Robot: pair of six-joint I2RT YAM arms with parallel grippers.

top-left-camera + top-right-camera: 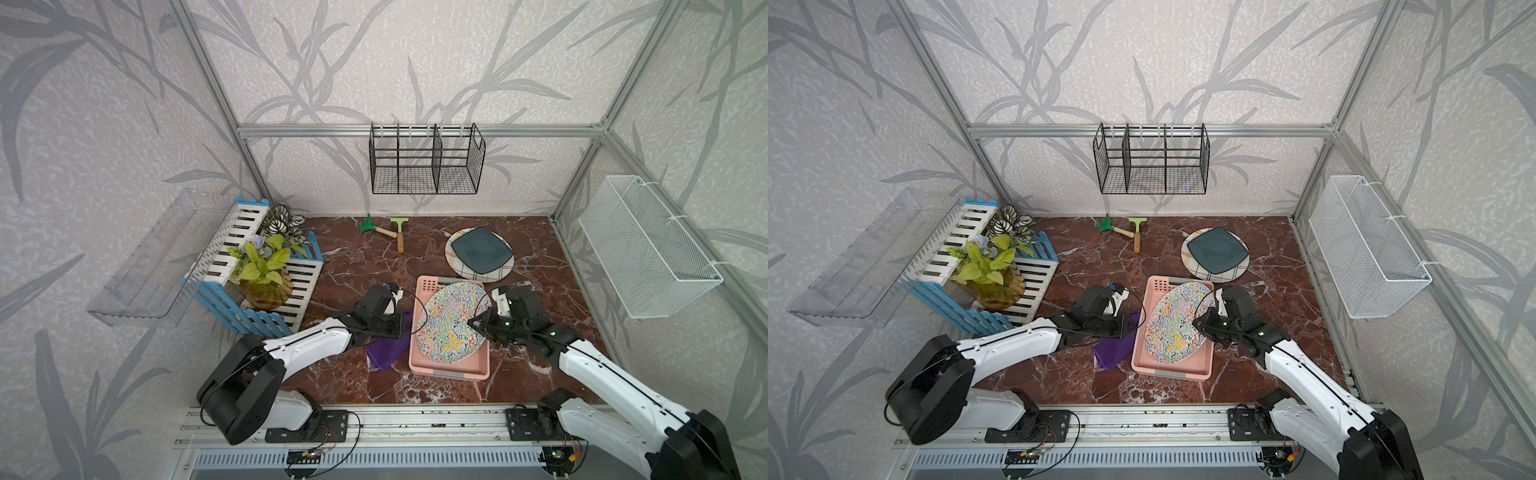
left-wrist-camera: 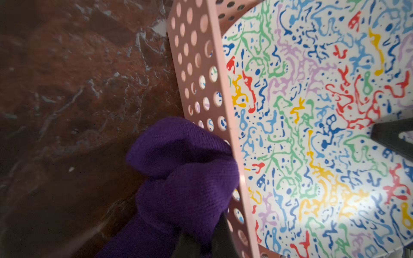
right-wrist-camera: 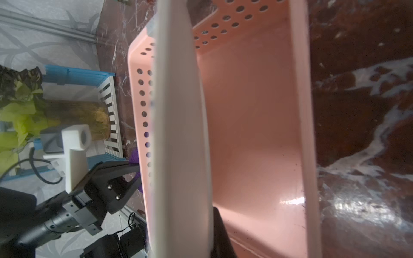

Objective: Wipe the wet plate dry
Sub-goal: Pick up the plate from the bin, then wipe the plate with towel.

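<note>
Toward the front edge of the tabletop (image 1: 353, 266), about midway along it, sits a pink tray (image 1: 449, 372) with the plate (image 1: 451, 322) in it. The plate is tilted: its left rim is down inside the tray's left wall, its right rim is raised, and its patterned face is turned toward the left arm. The right gripper (image 1: 472, 322) meets it from the right side, jaws pressed together on the raised rim. In the left wrist view one dark finger (image 2: 393, 134) lies on the patterned face (image 2: 312, 111). In the right wrist view the plate (image 3: 178, 134) shows edge-on over the tray floor (image 3: 257, 111).

The left gripper (image 1: 400, 325) is just outside the tray's left wall, apart from the plate. Its jaws pinch a bunched purple cloth (image 1: 386, 353). The cloth touches the perforated wall (image 2: 196, 67) and hangs down to the tabletop.
</note>
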